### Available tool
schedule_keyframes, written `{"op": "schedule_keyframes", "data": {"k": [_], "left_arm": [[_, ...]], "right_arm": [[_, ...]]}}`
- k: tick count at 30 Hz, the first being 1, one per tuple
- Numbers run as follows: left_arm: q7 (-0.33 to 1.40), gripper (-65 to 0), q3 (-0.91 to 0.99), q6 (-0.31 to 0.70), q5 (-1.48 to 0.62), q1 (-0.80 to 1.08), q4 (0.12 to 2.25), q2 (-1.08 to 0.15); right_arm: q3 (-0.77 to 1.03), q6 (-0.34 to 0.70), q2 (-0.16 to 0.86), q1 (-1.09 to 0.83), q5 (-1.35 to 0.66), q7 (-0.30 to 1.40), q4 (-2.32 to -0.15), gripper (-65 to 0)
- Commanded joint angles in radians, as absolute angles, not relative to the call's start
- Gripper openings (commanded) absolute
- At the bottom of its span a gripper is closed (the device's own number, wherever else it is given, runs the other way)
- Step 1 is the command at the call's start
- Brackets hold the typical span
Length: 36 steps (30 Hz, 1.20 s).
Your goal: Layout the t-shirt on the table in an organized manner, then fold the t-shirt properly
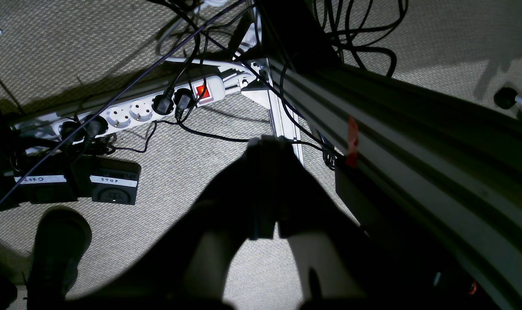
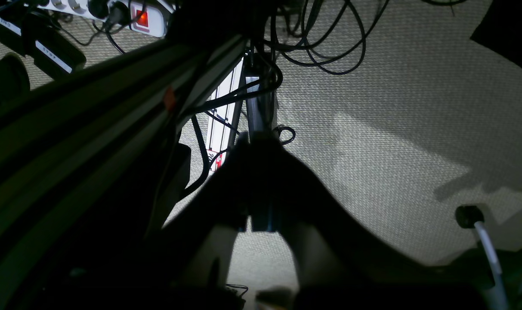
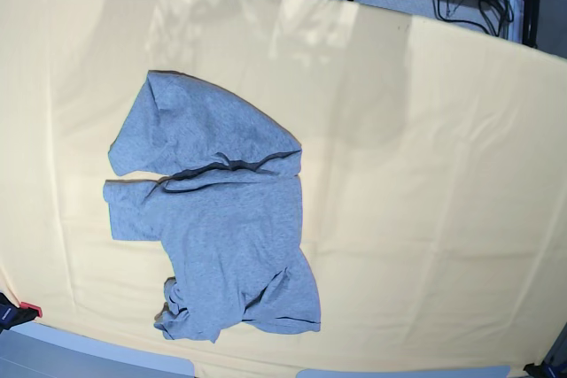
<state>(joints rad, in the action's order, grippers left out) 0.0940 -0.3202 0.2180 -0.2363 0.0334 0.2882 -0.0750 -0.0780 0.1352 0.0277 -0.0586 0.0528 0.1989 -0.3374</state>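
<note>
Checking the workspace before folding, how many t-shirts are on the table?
1. A rumpled blue t-shirt lies on the left part of the yellow table. None seem hidden.

bare table point(image 3: 425, 174) around t-shirt point(image 3: 221, 219)

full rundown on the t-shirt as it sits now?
The t-shirt is heather-blue, soft knit by its look, lying crumpled on the left half of the yellow-draped table in the base view. The top part is folded over itself, with a dark trim line running across the middle. One sleeve sticks out left; the bottom hem is bunched and wrinkled near the table's front edge. No lettering shows. Only the table touches it.
</note>
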Motion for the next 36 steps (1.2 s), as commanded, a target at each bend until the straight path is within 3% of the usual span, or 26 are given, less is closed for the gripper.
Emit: {"op": "schedule_keyframes", "data": {"k": [1, 36], "left_arm": [[0.083, -65.0, -0.320, 0.224, -0.238, 0.031, 0.295, -0.077], [0.108, -65.0, -0.320, 0.224, -0.237, 0.038, 0.328, -0.078]], "right_arm": [[-0.081, 0.142, 0.030, -0.050, 0.054, 0.196, -0.353, -65.0], [-0.081, 0.141, 0.030, -0.050, 0.054, 0.225, -0.366, -65.0]]}}
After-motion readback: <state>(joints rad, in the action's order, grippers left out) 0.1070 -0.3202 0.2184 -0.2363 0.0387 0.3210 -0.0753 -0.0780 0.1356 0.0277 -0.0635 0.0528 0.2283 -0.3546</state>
